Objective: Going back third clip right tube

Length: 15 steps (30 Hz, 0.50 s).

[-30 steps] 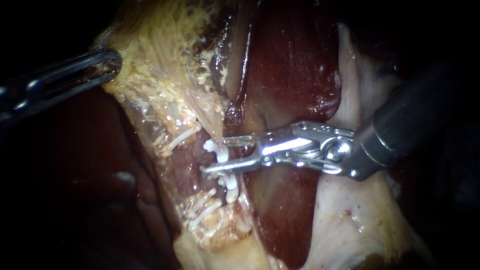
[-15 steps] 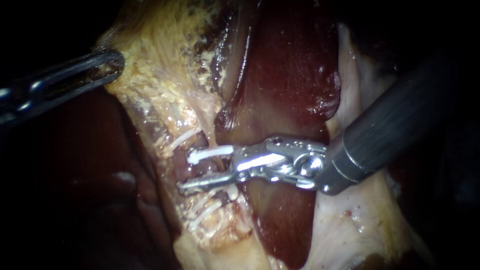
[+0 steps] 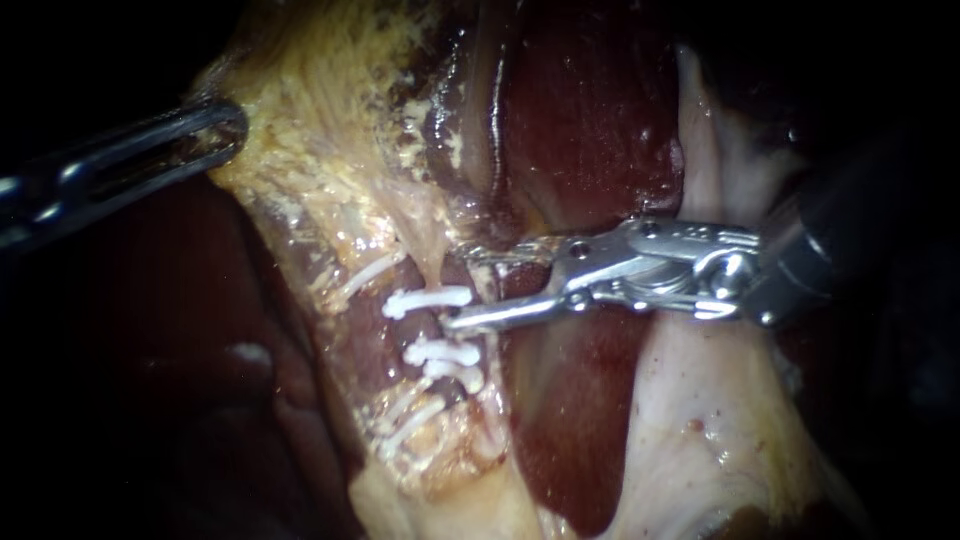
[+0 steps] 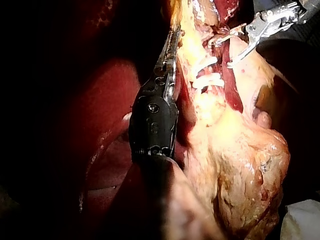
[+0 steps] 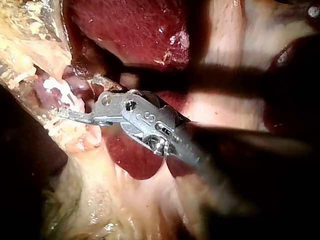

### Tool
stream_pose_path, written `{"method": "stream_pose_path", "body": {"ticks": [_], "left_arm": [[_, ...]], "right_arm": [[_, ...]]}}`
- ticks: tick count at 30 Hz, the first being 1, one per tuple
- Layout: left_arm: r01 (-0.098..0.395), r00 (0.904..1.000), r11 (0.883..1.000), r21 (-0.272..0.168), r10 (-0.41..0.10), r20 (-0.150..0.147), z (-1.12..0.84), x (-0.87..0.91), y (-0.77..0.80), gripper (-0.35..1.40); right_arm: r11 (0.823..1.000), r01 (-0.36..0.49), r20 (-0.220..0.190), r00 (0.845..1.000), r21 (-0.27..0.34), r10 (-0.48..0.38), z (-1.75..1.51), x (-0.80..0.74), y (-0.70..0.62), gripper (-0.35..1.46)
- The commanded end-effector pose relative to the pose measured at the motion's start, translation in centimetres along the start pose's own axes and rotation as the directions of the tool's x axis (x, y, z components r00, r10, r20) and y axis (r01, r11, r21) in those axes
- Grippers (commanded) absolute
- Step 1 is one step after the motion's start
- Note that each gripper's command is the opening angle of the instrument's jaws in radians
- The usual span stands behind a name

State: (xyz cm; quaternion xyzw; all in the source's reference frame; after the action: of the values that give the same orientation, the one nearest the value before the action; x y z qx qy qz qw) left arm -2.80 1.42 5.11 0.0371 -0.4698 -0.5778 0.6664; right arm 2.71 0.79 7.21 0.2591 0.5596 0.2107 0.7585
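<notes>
The right instrument (image 3: 462, 287) enters from the right of the endoscope view and lies nearly level across the dark red liver (image 3: 590, 130). Its jaws stand moderately apart, with a clear gap between them, and hold nothing. The lower jaw's tip ends just beside the right end of the upper clip (image 3: 428, 300); whether it touches the clip cannot be told. The upper jaw's tip sits above that clip, against a thin glistening strand of tissue.

The upper clip is white and lies crosswise on the tube (image 3: 425, 327), outside both jaws. The two lower clips (image 3: 445, 358) lie close together just below it on the same tube, roughly parallel to it. A short bare stretch of tube separates the upper clip from the lower pair. All three clips sit close to the lower jaw's tip, between the yellow fatty tissue (image 3: 330, 180) and the liver.

The left instrument (image 3: 228, 122) enters from the left of the endoscope view, well apart from the clips. Its jaws lie narrow, closed on the edge of the yellow fatty tissue, which runs taut from that hold down toward the clipped tube. In the left wrist view the same jaws lie flat along the tissue edge.

Pale tissue (image 3: 690, 420) lies under the right instrument's wrist joint and spreads below it.
</notes>
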Motion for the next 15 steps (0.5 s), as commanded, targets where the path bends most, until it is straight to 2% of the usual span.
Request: {"method": "stream_pose_path", "body": {"ticks": [1, 7, 11, 15], "left_arm": [[0.0, 1.0, 1.0, 0.0, 0.0, 0.0, 0.0, 0.0, 0.0, -0.35], [0.0, 1.0, 1.0, 0.0, 0.0, 0.0, 0.0, 0.0, 0.01, -0.35], [0.0, 1.0, 1.0, 0.001, 0.0, 0.0, 0.01, 0.0, 0.01, -0.35], [-0.001, 1.0, 1.0, 0.001, 0.001, 0.0, 0.02, 0.01, 0.02, -0.35]], "right_arm": [[1.0, 0.023, 0.002, 1.0, 0.006, -0.023, -0.04, 0.0, -0.02, 0.6], [0.991, 0.13, 0.004, 0.991, 0.032, -0.13, -0.33, 0.03, -0.19, 0.6], [0.977, 0.206, 0.002, 0.978, 0.047, -0.206, -0.56, 0.15, -0.31, 0.6], [0.965, 0.258, 0.0, 0.966, 0.055, -0.258, -0.69, 0.27, -0.37, 0.6]]}}
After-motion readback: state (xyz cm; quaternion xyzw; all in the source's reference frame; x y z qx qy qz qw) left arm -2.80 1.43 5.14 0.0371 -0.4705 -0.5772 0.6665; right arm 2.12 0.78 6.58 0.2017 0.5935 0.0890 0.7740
